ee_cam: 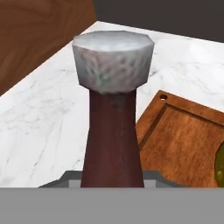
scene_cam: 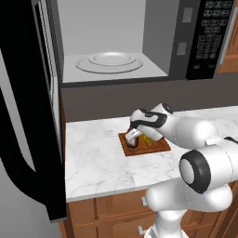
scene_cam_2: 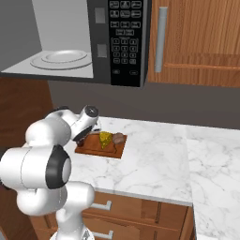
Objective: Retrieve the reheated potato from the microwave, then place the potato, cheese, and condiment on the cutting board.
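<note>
The condiment bottle, dark brown with a pale cap, looms close in the hand view. It stands at the left end of the reddish-brown cutting board, held upright in my gripper, which is shut on it. The yellow cheese wedge lies on the board, and the brown potato sits next to it on the right. My arm hides the potato in the left base view; the cheese peeks out beside the hand. The black microwave hangs above with its door swung wide and a plate on the glass turntable inside.
The white marble counter runs left and in front of the board and stretches far to the right. Wooden wall cabinets hang right of the microwave. The open door juts out over the counter's left end.
</note>
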